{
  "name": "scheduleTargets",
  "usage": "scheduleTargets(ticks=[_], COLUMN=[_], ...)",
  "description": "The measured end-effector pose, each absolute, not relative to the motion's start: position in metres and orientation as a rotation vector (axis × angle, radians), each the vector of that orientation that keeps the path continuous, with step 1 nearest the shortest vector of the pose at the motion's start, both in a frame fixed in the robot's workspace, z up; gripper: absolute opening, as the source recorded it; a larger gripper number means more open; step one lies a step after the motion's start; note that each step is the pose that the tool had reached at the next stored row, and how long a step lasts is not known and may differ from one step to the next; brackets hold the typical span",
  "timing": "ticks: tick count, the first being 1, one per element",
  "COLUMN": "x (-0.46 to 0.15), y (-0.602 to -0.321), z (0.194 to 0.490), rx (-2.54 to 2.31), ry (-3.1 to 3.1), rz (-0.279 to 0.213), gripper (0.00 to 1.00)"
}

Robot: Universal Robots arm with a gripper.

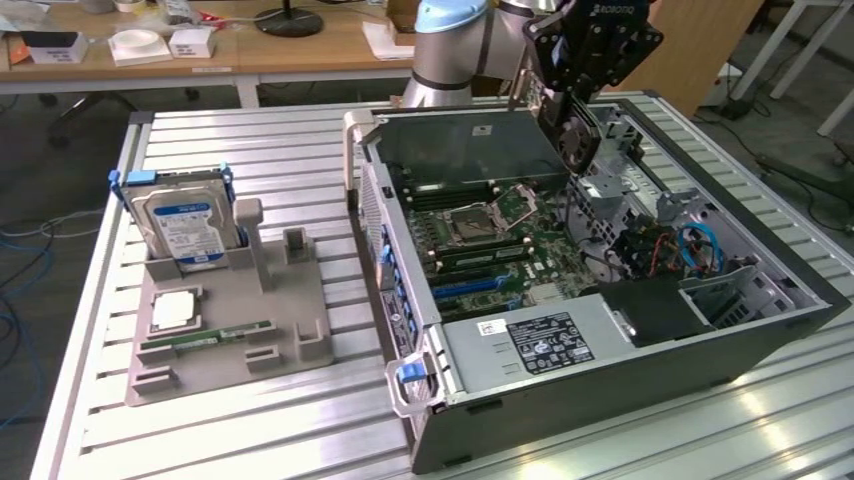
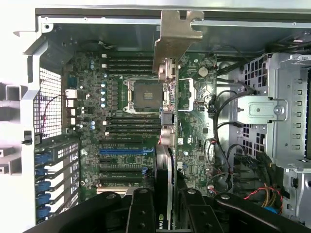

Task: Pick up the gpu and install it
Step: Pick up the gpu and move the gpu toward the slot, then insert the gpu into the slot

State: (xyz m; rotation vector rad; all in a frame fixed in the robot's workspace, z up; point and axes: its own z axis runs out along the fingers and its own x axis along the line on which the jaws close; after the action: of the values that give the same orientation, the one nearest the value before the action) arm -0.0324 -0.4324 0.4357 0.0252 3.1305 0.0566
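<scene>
Black claw fingers (image 2: 141,206) sit closest to the wrist camera, pressed against both faces of the gpu (image 2: 164,170) – the claw (image 2: 164,196) is pinching the card, which is seen edge-on with its silvery end bracket (image 2: 176,41) pointing towards the case wall. Beneath the card lies the green motherboard (image 2: 87,97), with a processor socket (image 2: 146,94) just beside the card's line and blue slots (image 2: 121,151) further along.

In the exterior view the arm (image 1: 454,20) rises behind the computer case (image 1: 747,330) at about twelve o'clock. Its wrist reaches over the case's far corner at one o'clock and turns the claw (image 1: 567,95) downward, slightly tilted. The gpu (image 1: 577,135) hangs from it on edge, nearly upright, its dark fan face towards the camera, over the open case; whether its lower end touches anything inside cannot be told.

Inside the case the motherboard (image 1: 494,235) fills the middle, and the power supply (image 1: 534,345) with its label lies at five o'clock. Blue cables (image 1: 701,250) curl at three o'clock.

Well apart from the case, at nine o'clock on the slatted metal tabletop (image 1: 267,150), a grey holder (image 1: 300,330) carries a hard drive (image 1: 187,225) with a blue label standing upright – and a green memory stick (image 1: 207,340) lying flat
</scene>
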Motion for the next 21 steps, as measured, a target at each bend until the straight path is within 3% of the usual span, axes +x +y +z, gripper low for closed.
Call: scheduleTargets(ticks=[21], x=[-0.0332], y=[-0.4329], z=[0.4354], rx=[-0.202], ry=[3.127], rz=[0.058], gripper=[0.27])
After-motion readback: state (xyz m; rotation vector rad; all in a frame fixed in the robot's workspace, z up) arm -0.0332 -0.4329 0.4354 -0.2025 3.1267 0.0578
